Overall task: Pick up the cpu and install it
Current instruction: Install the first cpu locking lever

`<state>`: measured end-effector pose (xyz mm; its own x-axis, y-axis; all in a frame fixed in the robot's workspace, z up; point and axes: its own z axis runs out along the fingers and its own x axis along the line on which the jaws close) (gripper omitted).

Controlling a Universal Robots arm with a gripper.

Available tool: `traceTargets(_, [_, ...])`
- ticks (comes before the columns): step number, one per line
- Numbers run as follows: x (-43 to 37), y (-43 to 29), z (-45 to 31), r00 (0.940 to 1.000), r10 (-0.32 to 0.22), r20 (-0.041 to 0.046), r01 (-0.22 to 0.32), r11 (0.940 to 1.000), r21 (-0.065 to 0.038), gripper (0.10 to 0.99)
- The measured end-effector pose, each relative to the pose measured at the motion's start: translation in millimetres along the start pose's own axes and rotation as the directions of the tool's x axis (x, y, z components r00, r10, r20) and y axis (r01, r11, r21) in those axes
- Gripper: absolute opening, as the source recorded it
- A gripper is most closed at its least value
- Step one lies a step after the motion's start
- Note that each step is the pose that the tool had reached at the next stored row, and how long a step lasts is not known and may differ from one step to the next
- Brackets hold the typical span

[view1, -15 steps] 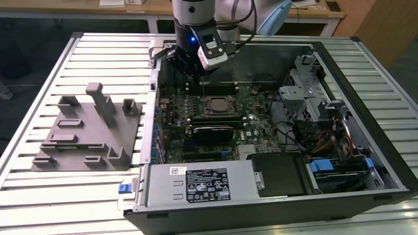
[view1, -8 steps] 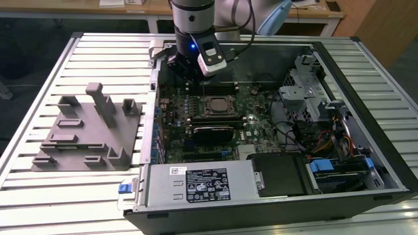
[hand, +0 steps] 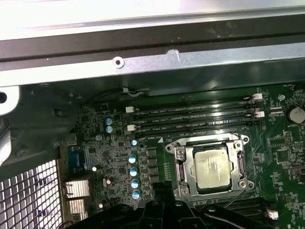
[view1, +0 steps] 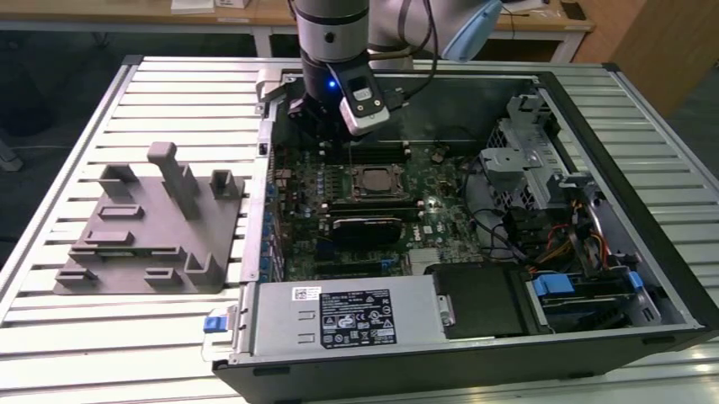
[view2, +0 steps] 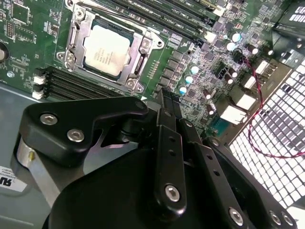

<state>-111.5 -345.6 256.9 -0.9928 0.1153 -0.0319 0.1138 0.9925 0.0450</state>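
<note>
The cpu (view1: 371,179) lies flat in its metal-framed socket on the green motherboard (view1: 433,223) inside the open computer case. Its pale silver top shows in both wrist views (view2: 107,50) (hand: 214,167). My gripper (view1: 326,141) hangs above the board near the case's back wall, a little to the exterior view's left of the socket and apart from the cpu. Its black fingers (view2: 164,102) look pressed together with nothing between them; their tips show in the first wrist view (hand: 162,187) just beside the socket.
A grey plastic fixture (view1: 151,227) stands on the slatted table at the exterior view's left. A silver box with a black label (view1: 348,316) fills the case's near side. A drive cage (view1: 528,160) and cables (view1: 561,244) crowd the exterior view's right. Memory slots (hand: 190,117) run beside the socket.
</note>
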Motion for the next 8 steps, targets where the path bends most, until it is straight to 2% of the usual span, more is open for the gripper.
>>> traceTargets(8, [0.2,0.8,1.0,1.0000,0.000,-0.0001,0.000,1.0000,0.000,0.106])
